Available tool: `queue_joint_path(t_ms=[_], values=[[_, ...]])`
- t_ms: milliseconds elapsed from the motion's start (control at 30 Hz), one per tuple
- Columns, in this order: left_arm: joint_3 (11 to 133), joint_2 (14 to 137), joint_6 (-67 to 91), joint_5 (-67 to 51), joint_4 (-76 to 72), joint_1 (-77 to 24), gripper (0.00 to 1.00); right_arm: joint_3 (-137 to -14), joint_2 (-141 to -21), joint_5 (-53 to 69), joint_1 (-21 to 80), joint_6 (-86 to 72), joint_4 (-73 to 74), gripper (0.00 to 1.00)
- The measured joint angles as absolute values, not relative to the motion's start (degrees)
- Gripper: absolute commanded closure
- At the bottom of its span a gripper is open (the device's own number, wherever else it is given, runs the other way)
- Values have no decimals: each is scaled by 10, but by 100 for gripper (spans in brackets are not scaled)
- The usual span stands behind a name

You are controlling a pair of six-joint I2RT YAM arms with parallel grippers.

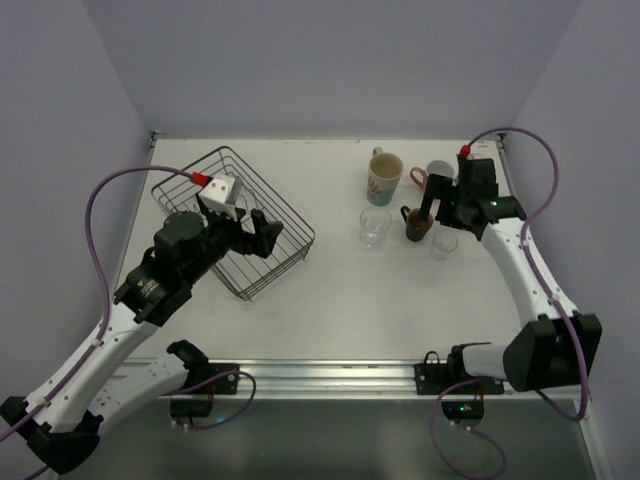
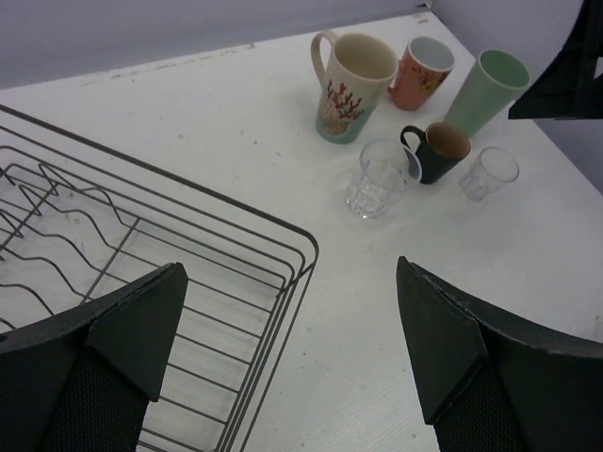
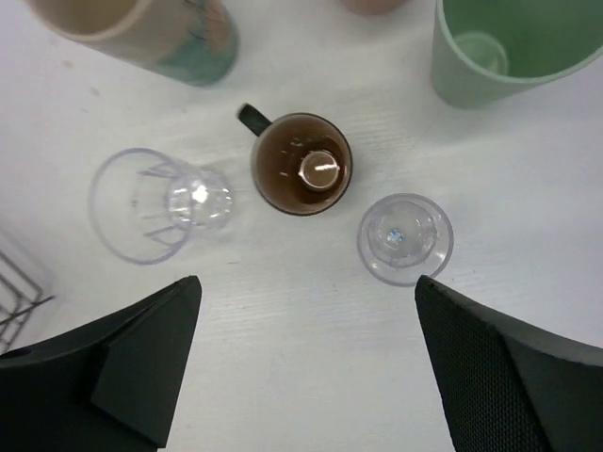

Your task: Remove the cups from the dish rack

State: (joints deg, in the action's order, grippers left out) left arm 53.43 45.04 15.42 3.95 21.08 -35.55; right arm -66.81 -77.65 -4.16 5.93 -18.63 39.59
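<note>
Cups (image 1: 384, 178), seen from above, stand upright, grouped on the white table (image 1: 330, 320) at far right, well apart from the black wire dish rack (image 1: 285, 215) at left, where none shows; unloading looks finished. Left wrist view: your left gripper (image 2: 289, 266) hangs wide open and empty over the rack's corner, the ridged wire floor seen here bare. Right wrist view: your right gripper (image 3: 306, 282), also spread and empty, hovers above the glossy dark brown mug (image 3: 301, 176), a clear glass (image 3: 155, 202) on either side, smooth pale green cup (image 3: 509, 42) beyond.
</note>
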Motion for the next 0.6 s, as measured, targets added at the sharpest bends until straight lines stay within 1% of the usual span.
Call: queue_joint_path(t_ms=[200, 400, 600], values=[[576, 450, 160, 50, 209, -356, 0, -663, -588, 2, 60, -202, 361, 1], [616, 447, 175, 70, 210, -356, 0, -622, -391, 56, 59, -226, 310, 1], [643, 405, 185, 103, 200, -356, 0, -605, -220, 89, 59, -250, 251, 1]])
